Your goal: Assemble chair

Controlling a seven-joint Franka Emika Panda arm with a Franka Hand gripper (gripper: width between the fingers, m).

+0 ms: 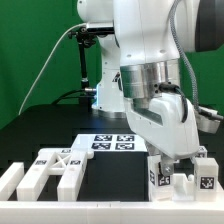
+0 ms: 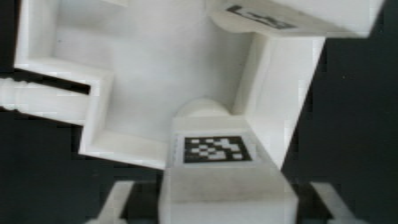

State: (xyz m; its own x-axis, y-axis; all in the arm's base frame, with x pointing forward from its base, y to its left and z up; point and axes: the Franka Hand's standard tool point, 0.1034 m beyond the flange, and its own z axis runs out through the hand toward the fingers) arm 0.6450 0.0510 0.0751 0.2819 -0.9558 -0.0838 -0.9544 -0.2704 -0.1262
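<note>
At the exterior view's right, a blocky white chair piece with square tags on its front stands on the black table. My gripper reaches down onto its top. In the wrist view a white bar of this piece, carrying a tag, runs between my fingers, and my gripper is shut on that bar. Beyond the bar the piece widens into a broad white body. More white chair pieces lie at the exterior view's left front.
The marker board lies flat on the table behind the parts, in the middle. A low white block sits at the far left front. The arm's base and cables stand at the back before a green wall.
</note>
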